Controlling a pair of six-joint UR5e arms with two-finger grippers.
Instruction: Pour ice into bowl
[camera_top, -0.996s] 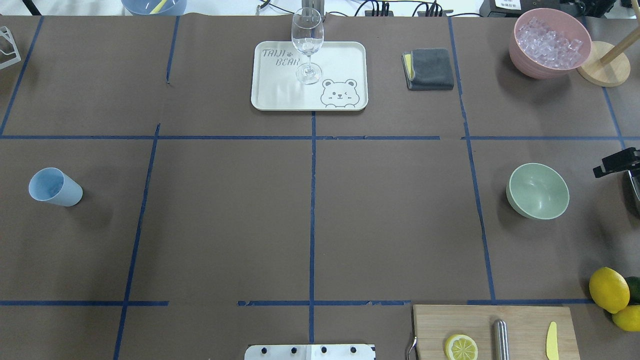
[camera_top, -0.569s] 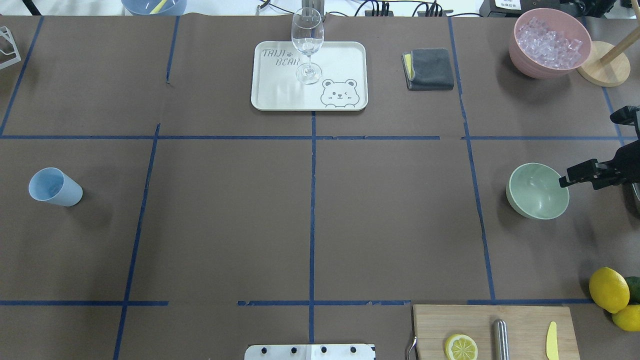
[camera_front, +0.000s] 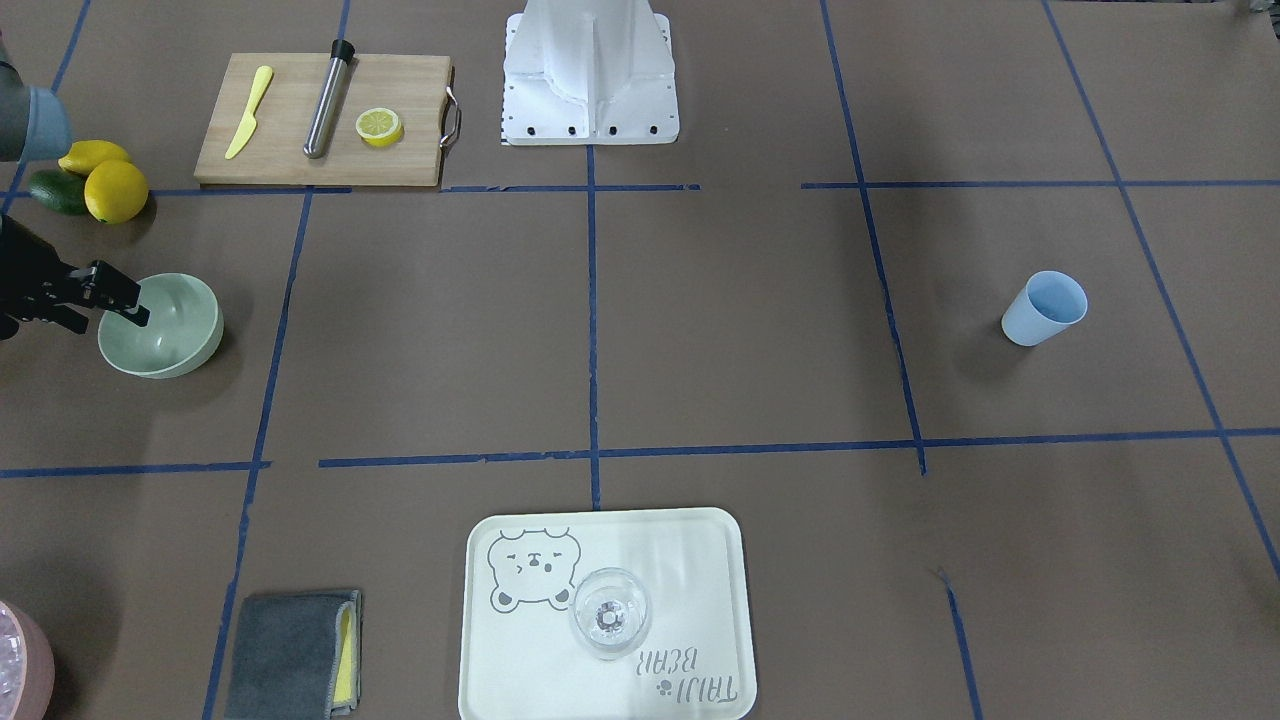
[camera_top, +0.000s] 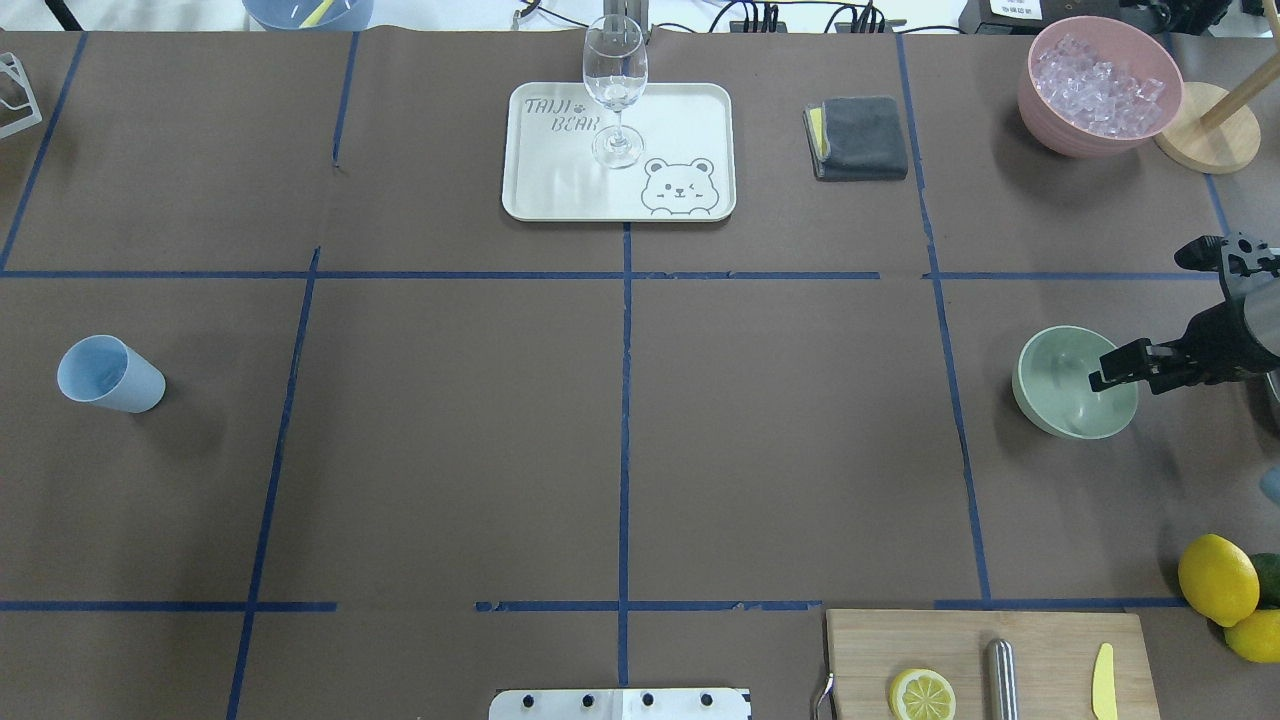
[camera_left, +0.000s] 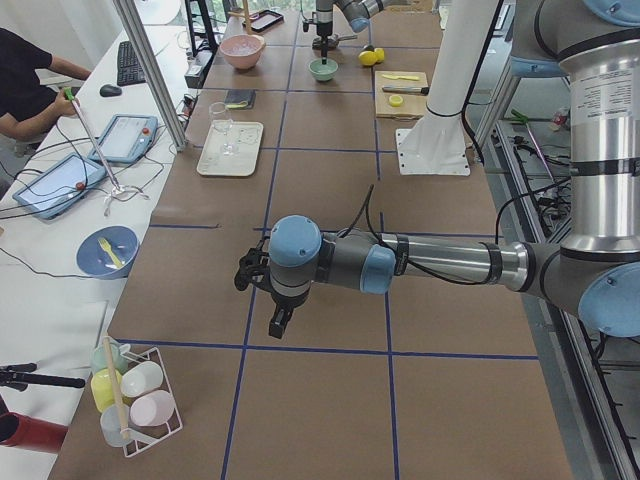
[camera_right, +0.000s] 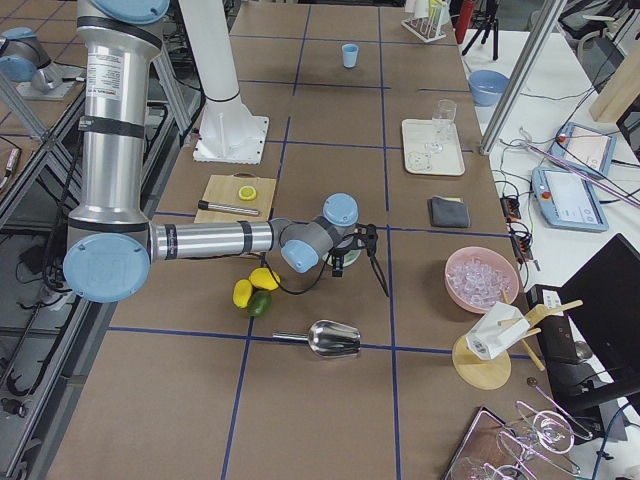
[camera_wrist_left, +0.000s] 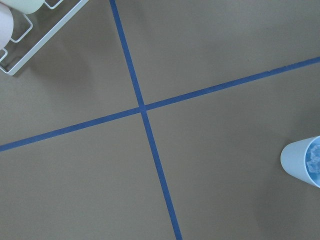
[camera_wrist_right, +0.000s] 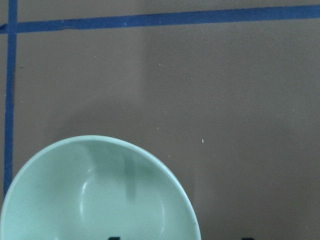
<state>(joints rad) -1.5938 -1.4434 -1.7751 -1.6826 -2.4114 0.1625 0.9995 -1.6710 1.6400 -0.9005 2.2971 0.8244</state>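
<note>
You are viewing a left arm (camera_left: 440, 262) and a right arm (camera_right: 200, 240) presenting silver tubes, grey joints and pale blue end caps. A black cable (camera_left: 368, 215) is looping off the left wrist. The white base (camera_front: 590, 90) is showing dark screws (camera_front: 572, 130). The right claw (camera_top: 1140, 320) is showing matte black.

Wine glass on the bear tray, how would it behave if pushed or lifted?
The wine glass stands tall on a thin stem and small foot, so a high push would probably tip it. Clear glass: likely fragile and slippery. It looks empty, so probably light.
</note>
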